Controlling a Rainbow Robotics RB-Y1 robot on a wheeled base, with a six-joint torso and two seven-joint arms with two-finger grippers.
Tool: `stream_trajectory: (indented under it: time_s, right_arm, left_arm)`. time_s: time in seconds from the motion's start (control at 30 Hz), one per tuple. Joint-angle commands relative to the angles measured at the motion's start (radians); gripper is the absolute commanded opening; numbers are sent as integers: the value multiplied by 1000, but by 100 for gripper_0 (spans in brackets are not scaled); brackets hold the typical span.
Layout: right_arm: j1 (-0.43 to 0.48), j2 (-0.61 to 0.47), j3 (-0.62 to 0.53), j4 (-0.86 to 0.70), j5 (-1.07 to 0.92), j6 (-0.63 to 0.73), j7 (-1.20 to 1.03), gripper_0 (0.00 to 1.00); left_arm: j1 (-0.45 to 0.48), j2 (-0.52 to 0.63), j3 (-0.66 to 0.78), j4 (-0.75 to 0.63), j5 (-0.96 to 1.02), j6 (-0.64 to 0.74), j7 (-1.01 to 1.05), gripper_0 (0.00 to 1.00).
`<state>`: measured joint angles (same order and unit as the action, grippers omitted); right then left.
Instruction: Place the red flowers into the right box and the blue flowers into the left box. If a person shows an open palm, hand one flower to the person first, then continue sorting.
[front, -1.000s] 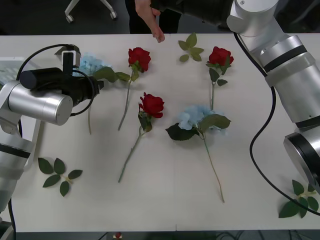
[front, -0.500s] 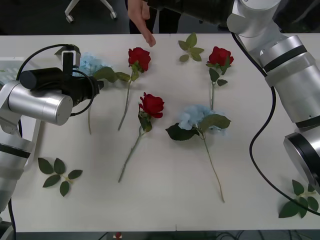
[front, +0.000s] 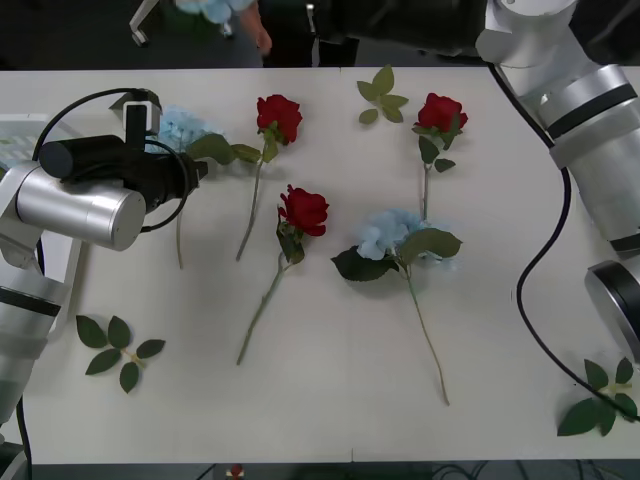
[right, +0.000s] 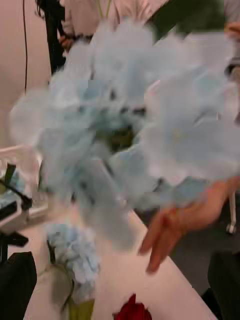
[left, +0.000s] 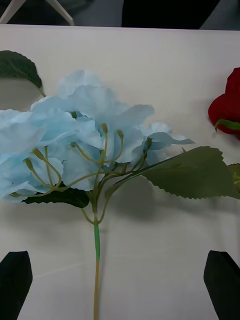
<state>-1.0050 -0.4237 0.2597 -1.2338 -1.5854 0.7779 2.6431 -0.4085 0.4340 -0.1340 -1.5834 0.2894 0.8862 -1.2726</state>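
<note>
My left gripper (left: 120, 285) hangs open over a blue flower (left: 85, 135) on the counter (front: 330, 400), fingers straddling its stem, ready to pinch it for the left box. 3 roses (front: 303, 210) lie on the counter. Far off, my right arm offers a blue bloom (right: 125, 115) above a person's palm (right: 185, 225); I cannot tell that gripper's state, and the right box is out of frame.

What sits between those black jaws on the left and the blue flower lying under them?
Nothing visible. In the left wrist view the left gripper hangs open right above the blue flower, one jaw on either side of its green stem, with just bare table around it.
</note>
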Motion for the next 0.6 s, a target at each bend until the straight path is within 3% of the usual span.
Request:
stream_trajectory:
  time_s: [0.03,0.33,0.6]
  right_arm:
    - [-67,-63,-8,-29,142,87,-272,100]
    - [-115,-96,21,-27,513,353,-743,100]
    - [-158,-106,102,14,676,455,-1128,100]
  left_arm:
    - [-1,15,25,-20,13,0,5,100]
    - [-3,15,40,-17,-26,40,-2,100]
    - [-30,15,42,48,-50,40,-10,100]
